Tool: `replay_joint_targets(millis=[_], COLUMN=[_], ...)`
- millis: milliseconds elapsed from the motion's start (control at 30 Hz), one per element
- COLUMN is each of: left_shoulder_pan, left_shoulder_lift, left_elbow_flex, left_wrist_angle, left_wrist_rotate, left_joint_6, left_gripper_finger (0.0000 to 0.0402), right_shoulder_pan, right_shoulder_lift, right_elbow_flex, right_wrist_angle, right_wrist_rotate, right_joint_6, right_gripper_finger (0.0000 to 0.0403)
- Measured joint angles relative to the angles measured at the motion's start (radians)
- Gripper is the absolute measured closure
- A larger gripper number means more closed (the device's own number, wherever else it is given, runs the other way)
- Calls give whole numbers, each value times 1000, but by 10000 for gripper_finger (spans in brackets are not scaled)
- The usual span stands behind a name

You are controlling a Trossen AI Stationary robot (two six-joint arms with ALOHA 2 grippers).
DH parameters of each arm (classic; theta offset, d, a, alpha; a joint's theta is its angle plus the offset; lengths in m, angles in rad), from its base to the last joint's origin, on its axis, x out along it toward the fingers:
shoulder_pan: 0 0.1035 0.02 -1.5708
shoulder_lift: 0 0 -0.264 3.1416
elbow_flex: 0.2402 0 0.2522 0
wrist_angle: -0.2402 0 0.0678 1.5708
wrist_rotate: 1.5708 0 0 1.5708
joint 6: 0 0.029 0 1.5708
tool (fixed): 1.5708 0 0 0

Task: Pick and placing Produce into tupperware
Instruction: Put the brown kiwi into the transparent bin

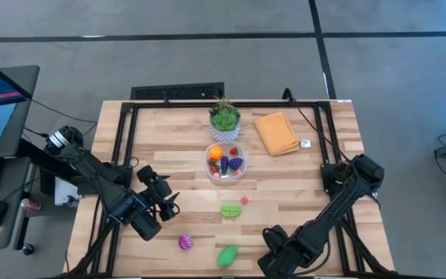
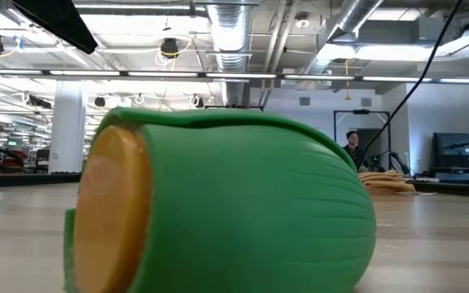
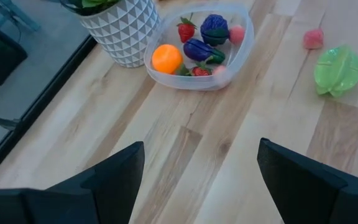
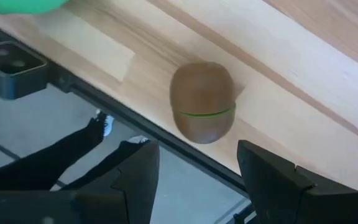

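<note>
The clear tupperware (image 1: 225, 161) stands mid-table and holds an orange, a strawberry and purple pieces; it also shows in the left wrist view (image 3: 197, 46). Loose on the table lie a green piece (image 1: 231, 209), a small pink piece (image 1: 245, 201), a purple-pink piece (image 1: 185, 242) and a green piece (image 1: 228, 256). A brown kiwi (image 4: 202, 101) lies close to the table's near edge. My left gripper (image 3: 201, 180) is open and empty, left of the green piece. My right gripper (image 4: 197, 180) is open just short of the kiwi and touches nothing.
A green plant in a white pot (image 1: 224, 120) stands just behind the tupperware, and a folded orange cloth (image 1: 277, 133) lies to its right. A black frame rail (image 4: 135, 118) runs along the near edge by the kiwi. The green piece (image 2: 218, 203) fills the low view.
</note>
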State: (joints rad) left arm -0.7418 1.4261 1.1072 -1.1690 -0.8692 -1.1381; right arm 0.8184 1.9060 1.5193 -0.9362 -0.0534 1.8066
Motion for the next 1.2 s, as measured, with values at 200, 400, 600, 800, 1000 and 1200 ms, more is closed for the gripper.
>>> replay_joint_targets(millis=[200,400,600,800,1000,1200], left_shoulder_pan=[0,0,0,0,0,0], left_shoulder_lift=[0,0,0,0,0,0], left_elbow_flex=[0,0,0,0,0,0], left_wrist_angle=[2,10,10,9,9,7], left_wrist_rotate=[0,-6,-10,-27,-30,-34], left_joint_6=[-10,-15,-23,-47,-50,-50], left_gripper_finger=[100,100,100,100,100,100], right_shoulder_pan=[-3,-3,-20,-56,-68,-67], right_shoulder_lift=[-1,-1,-1,-1,-2,-2], right_elbow_flex=[0,0,0,0,0,0], right_wrist_angle=[-3,28,56,49,56,-4], right_wrist_rotate=[0,-3,-29,-54,-55,-109], right_joint_6=[-6,-27,-151,-183,-184,-176], right_gripper_finger=[163,163,163,162,135,88])
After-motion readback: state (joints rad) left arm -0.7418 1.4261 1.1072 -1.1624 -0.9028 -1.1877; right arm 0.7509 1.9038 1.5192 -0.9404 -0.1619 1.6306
